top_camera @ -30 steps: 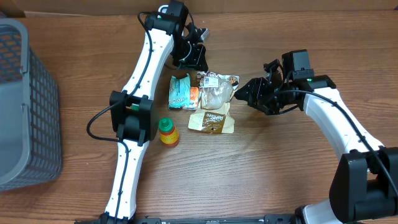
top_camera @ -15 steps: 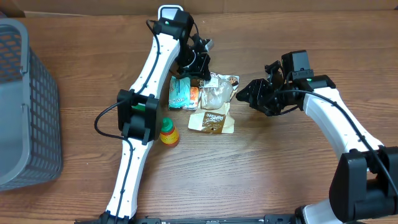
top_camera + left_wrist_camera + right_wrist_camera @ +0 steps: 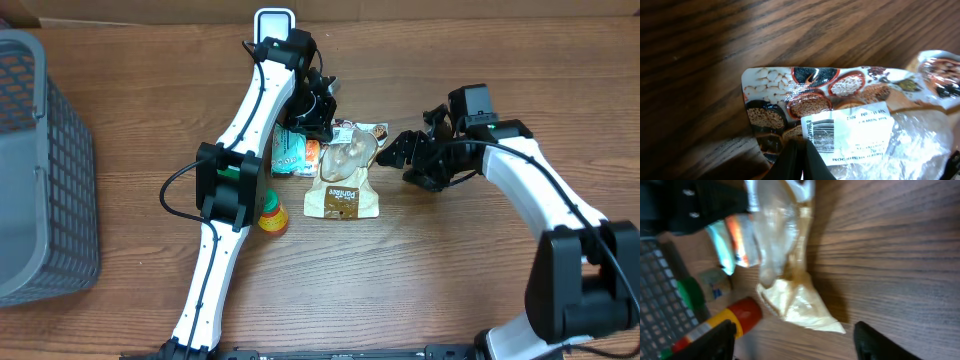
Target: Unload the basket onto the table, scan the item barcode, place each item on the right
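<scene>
The item is a tan bag of dried mushrooms with a clear window and a printed header showing beans. In the left wrist view its white label point(image 3: 860, 132) carries a barcode point(image 3: 821, 134), facing up. My left gripper point(image 3: 317, 108) is shut, its tips point(image 3: 799, 150) resting at the header's edge beside the barcode; no film shows between them. To the right of the bag my right gripper point(image 3: 400, 152) stands open and holds nothing. In the right wrist view its fingers point(image 3: 715, 340) are spread wide, with the bag point(image 3: 777, 225) ahead of them.
The bag's front end is tan. A teal packet point(image 3: 291, 150) sits on its left. An orange-red bottle with a green cap point(image 3: 270, 212) stands by the left arm. A grey basket point(image 3: 40, 170) fills the table's left edge.
My left gripper has come down and forward onto the bag's header. The right gripper's jaws have spread wider. The bag has shifted slightly, and more of its tan front end shows.
</scene>
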You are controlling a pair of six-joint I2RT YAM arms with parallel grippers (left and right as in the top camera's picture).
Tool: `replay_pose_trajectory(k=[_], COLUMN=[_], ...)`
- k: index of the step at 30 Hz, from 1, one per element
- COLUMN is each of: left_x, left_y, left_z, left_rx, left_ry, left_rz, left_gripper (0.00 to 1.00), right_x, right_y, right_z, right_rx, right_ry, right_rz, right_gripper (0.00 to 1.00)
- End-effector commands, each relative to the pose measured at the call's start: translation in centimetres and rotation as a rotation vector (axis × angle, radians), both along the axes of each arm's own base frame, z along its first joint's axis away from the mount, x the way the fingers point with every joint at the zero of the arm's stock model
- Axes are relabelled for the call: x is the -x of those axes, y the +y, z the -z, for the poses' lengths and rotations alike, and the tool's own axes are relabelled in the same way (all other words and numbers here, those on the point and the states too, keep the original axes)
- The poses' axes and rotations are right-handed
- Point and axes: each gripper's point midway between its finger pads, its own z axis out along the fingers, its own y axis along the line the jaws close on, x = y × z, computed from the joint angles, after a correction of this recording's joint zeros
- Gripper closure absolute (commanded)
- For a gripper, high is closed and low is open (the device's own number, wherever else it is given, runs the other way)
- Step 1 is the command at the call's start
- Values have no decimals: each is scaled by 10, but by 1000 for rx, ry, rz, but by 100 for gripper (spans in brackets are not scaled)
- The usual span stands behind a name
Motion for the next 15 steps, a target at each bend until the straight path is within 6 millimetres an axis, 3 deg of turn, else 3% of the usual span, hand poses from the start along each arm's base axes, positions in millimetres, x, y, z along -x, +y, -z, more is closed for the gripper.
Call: replay_pose_trajectory(k=[1, 9, 15], left_x=[4, 4, 3], left_y=[2, 2, 1], left_z=[13, 13, 13], left_rx=[-40, -40, -39], left_ry=[27, 27, 23], left_rz=[-15, -15, -16], left_gripper=[96, 96, 96], right_x=[0, -3, -13], right_y=[6, 41, 65], right_z=[16, 34, 60], right_rx=[9, -18, -34], right_ry=[14, -49, -40], right_rz=[-49, -180, -151], right_gripper=[22, 12, 15])
